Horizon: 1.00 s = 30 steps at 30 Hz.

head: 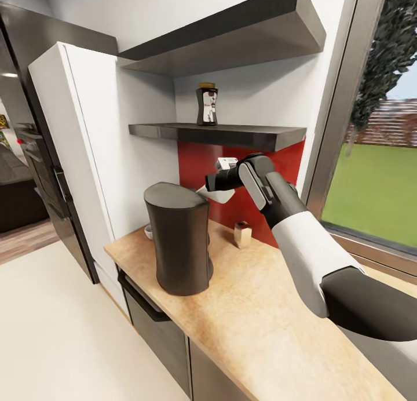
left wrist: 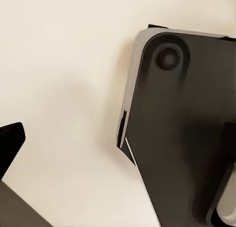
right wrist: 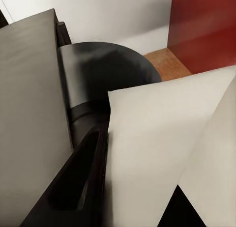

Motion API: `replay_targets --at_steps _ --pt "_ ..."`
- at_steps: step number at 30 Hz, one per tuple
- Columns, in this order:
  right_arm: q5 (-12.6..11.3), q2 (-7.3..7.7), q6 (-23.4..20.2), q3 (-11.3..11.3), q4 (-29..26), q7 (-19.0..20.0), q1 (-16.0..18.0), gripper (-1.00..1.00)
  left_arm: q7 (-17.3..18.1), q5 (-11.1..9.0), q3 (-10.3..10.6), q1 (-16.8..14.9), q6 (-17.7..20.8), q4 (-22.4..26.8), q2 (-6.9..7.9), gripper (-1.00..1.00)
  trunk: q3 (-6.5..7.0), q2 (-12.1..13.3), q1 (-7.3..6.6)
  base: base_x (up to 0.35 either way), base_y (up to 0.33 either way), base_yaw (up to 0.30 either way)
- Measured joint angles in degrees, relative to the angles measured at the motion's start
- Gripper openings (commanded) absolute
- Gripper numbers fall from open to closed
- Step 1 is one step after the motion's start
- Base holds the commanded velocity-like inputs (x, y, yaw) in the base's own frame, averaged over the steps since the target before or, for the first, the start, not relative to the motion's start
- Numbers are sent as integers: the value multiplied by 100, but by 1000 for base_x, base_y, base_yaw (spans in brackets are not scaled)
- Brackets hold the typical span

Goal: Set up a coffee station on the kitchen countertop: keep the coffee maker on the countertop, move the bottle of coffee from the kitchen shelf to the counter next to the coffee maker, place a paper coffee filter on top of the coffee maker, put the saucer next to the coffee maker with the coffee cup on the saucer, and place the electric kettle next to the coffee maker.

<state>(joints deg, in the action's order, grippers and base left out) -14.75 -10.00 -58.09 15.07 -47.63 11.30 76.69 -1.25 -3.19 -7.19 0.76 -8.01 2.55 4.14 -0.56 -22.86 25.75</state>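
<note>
The right gripper (head: 212,188) has its fingers pinched on the pale cream folded paper filter (head: 219,194), carried just beyond the flat top of the big matte dark-grey coffee maker (head: 178,239) on the tan wood tabletop (head: 260,325), presumably for laying on top. The left fingers are open and empty.

matte coffee maker (head: 178,239), wood-look countertop (head: 272,325), seemingly paper filter (right wrist: 157,153)

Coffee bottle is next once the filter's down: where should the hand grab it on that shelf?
Take the bottle of coffee round its narrow waist, coming level from the open front of the kitchen shelf. It stands upright near the wall with another shelf overhead, so a top-down approach looks cramped.
</note>
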Motion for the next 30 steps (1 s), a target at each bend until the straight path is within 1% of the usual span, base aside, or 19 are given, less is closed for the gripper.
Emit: replay_targets --at_steps 5,30 --pt "14 0 -1 0 1 1 0 -100 0 0 1 0 0 0 0 100 0 1 0 110 0 0" --pt "1 0 0 0 2 0 0 -100 0 -8 7 0 0 0 -8 100 0 1 1 13 21 0"
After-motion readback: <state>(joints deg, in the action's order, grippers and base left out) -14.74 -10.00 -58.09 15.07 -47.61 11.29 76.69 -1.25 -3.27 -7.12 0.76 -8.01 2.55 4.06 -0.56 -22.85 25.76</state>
